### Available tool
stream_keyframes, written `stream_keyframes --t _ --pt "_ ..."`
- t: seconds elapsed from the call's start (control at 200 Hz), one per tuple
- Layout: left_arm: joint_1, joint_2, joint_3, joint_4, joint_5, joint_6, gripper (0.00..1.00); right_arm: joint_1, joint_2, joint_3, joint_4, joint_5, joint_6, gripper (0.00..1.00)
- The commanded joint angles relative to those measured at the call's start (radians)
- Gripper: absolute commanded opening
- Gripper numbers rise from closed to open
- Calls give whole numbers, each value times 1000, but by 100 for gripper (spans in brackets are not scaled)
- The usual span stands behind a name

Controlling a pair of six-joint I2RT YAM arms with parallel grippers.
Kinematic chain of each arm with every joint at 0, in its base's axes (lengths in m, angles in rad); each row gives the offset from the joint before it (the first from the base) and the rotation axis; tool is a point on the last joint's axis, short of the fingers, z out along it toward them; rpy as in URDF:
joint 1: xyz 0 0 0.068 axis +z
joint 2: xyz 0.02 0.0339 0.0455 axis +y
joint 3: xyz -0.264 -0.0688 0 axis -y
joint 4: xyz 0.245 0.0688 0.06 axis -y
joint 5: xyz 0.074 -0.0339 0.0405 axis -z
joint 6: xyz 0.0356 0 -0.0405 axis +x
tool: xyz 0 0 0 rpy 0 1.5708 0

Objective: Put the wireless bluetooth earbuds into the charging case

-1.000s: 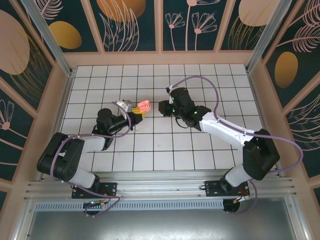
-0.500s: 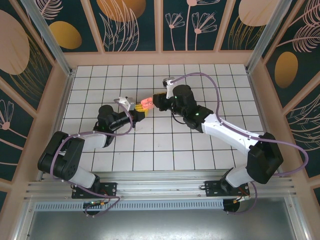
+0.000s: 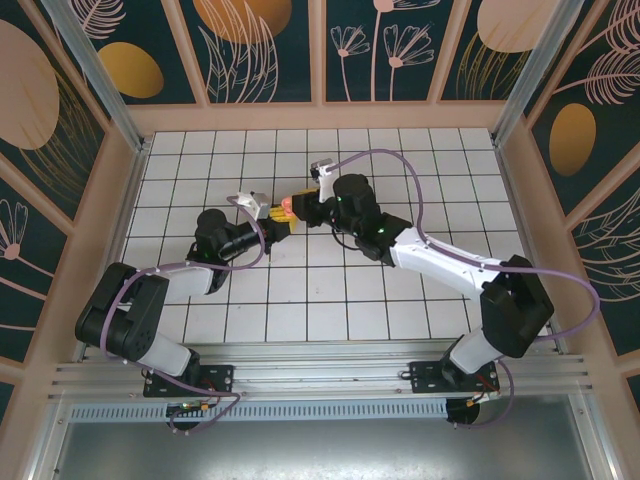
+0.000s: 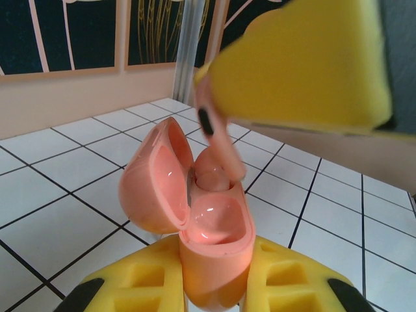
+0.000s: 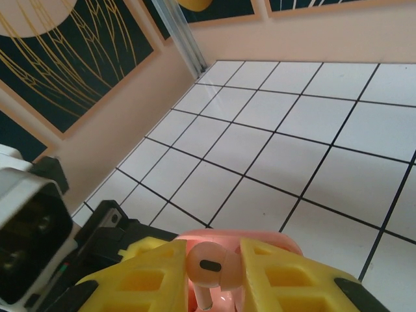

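The salmon-pink charging case [image 4: 214, 260] stands upright with its lid [image 4: 153, 182] swung open to the left, and my left gripper [image 4: 214, 289] is shut on its body. My right gripper [image 5: 211, 276] is shut on one pale pink earbud [image 5: 211, 263]. It holds the earbud just above the open case, stem pointing down toward the sockets. From the left wrist view that earbud [image 4: 221, 140] hangs under a yellow right finger [image 4: 305, 58], its stem tip at the case's far socket. From above, the case [image 3: 288, 207] sits between both grippers. A pale round shape in the far socket is unclear.
The white tiled floor [image 3: 330, 290] spreads around both arms, ringed by peach walls [image 3: 320, 115]. The left arm's wrist camera [image 5: 26, 221] and black housing sit close at the lower left of the right wrist view. A metal post [image 4: 188, 58] stands in the far corner.
My right gripper has travelled left with the earbud, from about one tile away to directly over the open case. The left gripper and case have shifted only slightly.
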Motion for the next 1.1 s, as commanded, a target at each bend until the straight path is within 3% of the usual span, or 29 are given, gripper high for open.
stream_keyframes --t 0.0,1.096 --pt "-8 -30 25 33 5 -15 5 11 17 38 55 -13 -6 24" --pt "-7 -88 47 101 -60 -135 6 68 -6 -49 87 21 -15 24"
